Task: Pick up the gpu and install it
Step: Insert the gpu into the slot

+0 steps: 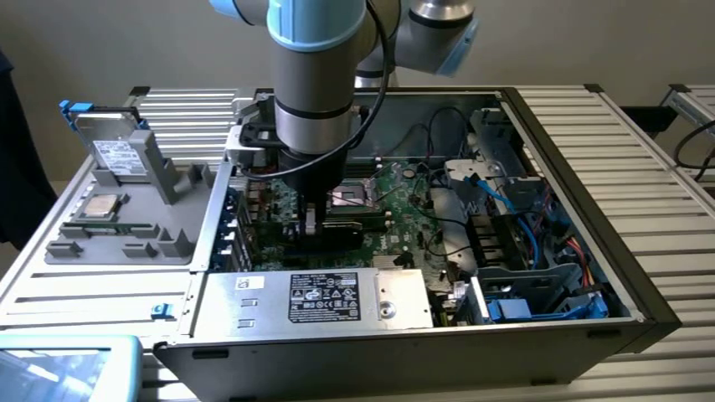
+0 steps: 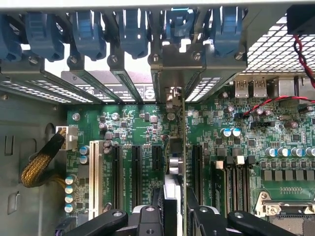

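Fingers [image 2: 152, 216] of my gripper [image 2: 172, 216] clamp the gpu [image 2: 178, 147], upright on edge over the motherboard [image 2: 246, 147] slots.

gpu [image 2: 176, 147] seen edge-on, faces hidden, hand [image 2: 173, 216] cut off by frame edge

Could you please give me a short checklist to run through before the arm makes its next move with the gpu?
1. gpu held edge-on in the pincer: ok.
2. Card upright over the motherboard, among the expansion slots: ok.
3. Card's end bracket lined up with the open rear slot: ok, it looks so.
4. Card fully seated in its slot: cannot tell.
5. Red and black cable clear of the card: ok.
6. Hard drive outside the case on the grey holder, out of the way: ok.
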You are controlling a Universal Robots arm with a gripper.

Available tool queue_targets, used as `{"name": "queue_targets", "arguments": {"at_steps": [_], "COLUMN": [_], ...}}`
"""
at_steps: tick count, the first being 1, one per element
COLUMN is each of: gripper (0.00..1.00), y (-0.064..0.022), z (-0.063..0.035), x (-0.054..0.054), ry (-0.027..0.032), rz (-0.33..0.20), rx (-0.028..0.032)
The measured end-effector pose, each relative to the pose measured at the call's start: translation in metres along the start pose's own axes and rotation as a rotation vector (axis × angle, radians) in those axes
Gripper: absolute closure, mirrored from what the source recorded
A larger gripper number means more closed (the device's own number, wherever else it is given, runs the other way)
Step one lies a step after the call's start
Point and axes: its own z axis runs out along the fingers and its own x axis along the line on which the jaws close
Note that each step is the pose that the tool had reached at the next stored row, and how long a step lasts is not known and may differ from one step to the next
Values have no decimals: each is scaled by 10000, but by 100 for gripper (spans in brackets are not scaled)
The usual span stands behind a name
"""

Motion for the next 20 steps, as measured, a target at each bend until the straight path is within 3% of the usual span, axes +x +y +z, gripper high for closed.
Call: {"name": "queue_targets", "arguments": {"at_steps": [20], "gripper": [71], "y": [3], "z": [11], "x": [2], "ry": [-36], "rz": [-2], "rx": [1]}}
